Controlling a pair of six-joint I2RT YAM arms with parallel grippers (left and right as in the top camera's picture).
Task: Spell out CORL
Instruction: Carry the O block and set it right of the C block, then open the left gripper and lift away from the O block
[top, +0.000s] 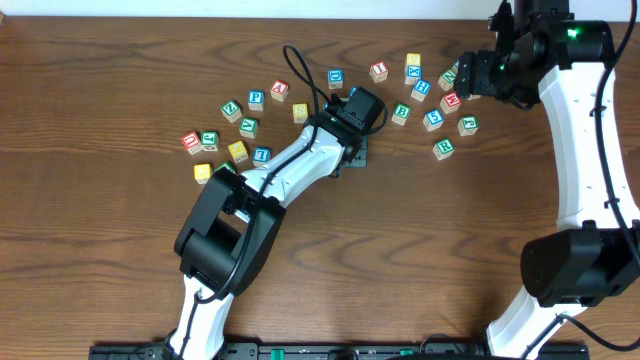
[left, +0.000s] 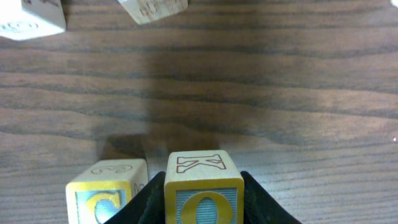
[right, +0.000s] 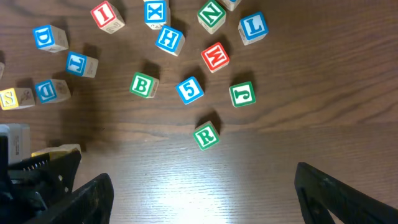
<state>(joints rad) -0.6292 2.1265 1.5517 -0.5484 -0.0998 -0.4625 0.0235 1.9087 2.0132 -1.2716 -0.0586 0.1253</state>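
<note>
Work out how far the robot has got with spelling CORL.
Done: C sits on the table. In hand: O, clamped in the left jaws, just beside C. To do: R and L lie loose among the other blocks; the right jaws are open, empty.

Dark brown, streaky wood grain covers the counter (left: 261, 81). The O block (left: 203, 193) shows yellow edges, a pale blue face and a red-outlined K on top — the C block (left: 106, 196) at its left is likewise yellow and blue. The R block (right: 206, 135) is green, the L block (right: 252, 27) blue.
</note>
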